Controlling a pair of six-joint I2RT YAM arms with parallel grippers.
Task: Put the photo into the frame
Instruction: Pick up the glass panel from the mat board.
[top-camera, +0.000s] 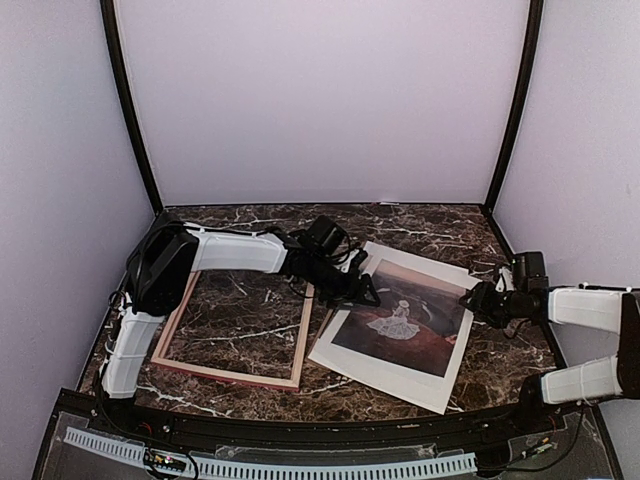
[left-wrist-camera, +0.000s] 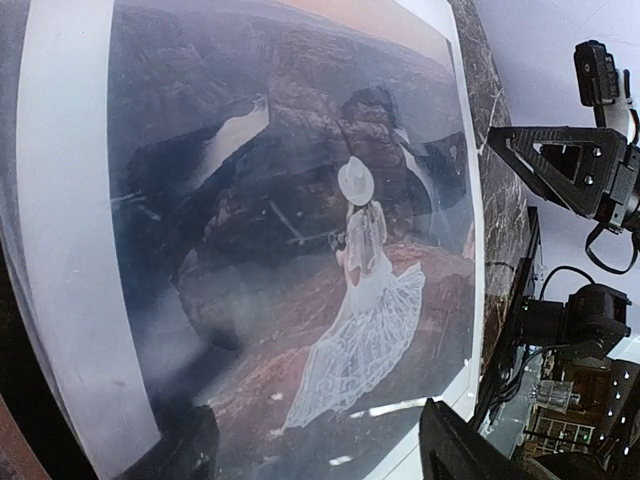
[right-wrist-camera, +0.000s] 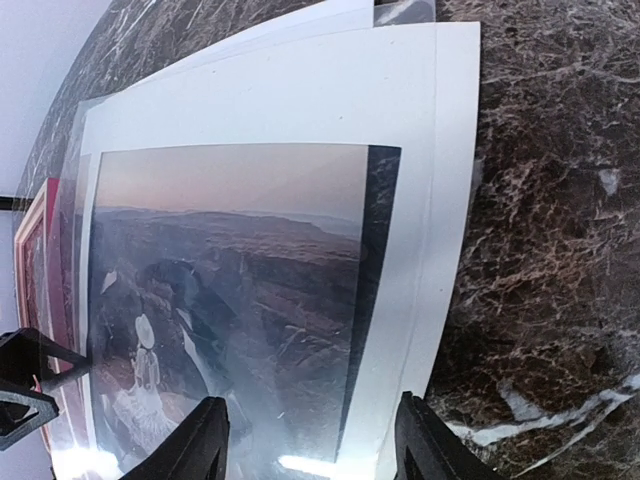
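Observation:
The photo (top-camera: 400, 318), a white-dressed figure on dark red ground, lies face up on the marble table right of centre, under a white mat (top-camera: 432, 372). The empty pink frame (top-camera: 300, 340) lies to its left. My left gripper (top-camera: 366, 292) is open over the photo's left edge. In the left wrist view the photo (left-wrist-camera: 300, 230) fills the picture between the open fingers (left-wrist-camera: 460, 450). My right gripper (top-camera: 474, 300) is open at the photo's right edge. In the right wrist view its fingers (right-wrist-camera: 425, 445) straddle the photo (right-wrist-camera: 230, 260) and the mat's border (right-wrist-camera: 300, 100).
The marble tabletop (top-camera: 420, 225) shows through the frame. A glossy clear sheet (right-wrist-camera: 75, 190) lies over the photo, shifted off the mat. Pale walls and black corner posts (top-camera: 130, 110) enclose the table. A black rail (top-camera: 300, 435) runs along the near edge.

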